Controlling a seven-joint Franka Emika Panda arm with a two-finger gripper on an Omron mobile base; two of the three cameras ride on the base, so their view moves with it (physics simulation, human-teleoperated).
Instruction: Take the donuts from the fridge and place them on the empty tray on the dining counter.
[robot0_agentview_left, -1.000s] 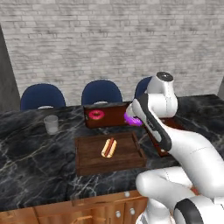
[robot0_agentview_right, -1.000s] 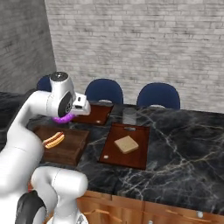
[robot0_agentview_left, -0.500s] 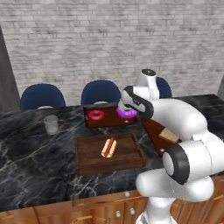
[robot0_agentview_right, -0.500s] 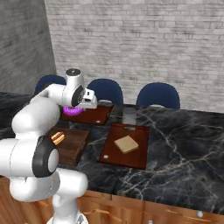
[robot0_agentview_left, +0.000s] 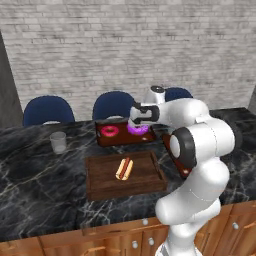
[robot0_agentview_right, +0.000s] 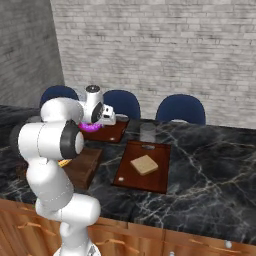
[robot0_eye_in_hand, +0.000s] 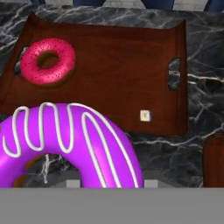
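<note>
The gripper (robot0_agentview_left: 138, 125) is closed on the purple donut (robot0_eye_in_hand: 65, 144), carrying it just above the near edge of the small reddish tray (robot0_eye_in_hand: 131, 74) on the black marble worktop (robot0_agentview_left: 40, 175). The pink donut (robot0_eye_in_hand: 48, 60) already lies at one end, so the bare tray floor beside it looks like the intended drop spot.

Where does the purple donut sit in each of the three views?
Left base view: purple donut at centre, at the small tray's right end, under the hand.
Right base view: left of centre, at the small tray's left end, under the hand.
Hand view: lower left, large.
Shared landmark: the small dark tray.
</note>
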